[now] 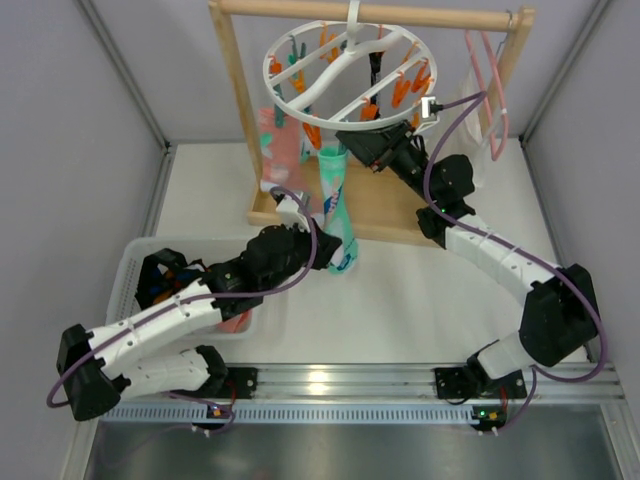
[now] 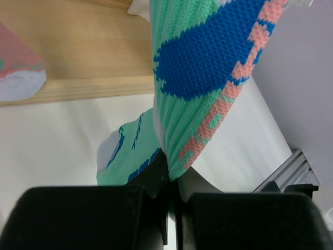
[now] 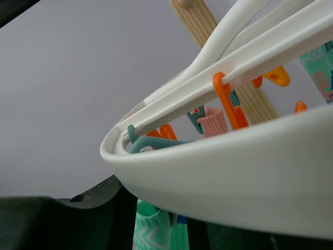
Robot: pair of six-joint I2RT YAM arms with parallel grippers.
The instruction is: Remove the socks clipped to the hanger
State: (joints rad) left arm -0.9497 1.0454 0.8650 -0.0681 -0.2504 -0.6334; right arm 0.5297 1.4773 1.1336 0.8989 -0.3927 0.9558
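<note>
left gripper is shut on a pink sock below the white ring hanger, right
Not quite. The left gripper is shut on a sock that is mint green with blue and salmon patterning, not pink, as the left wrist view shows. The rest holds: it hangs below the white ring hanger.

right pincer [image 1: 355, 137] | tips hidden under hanger [image 1: 268, 70] ring | green sock [image 2: 208, 62] top cut off
</note>
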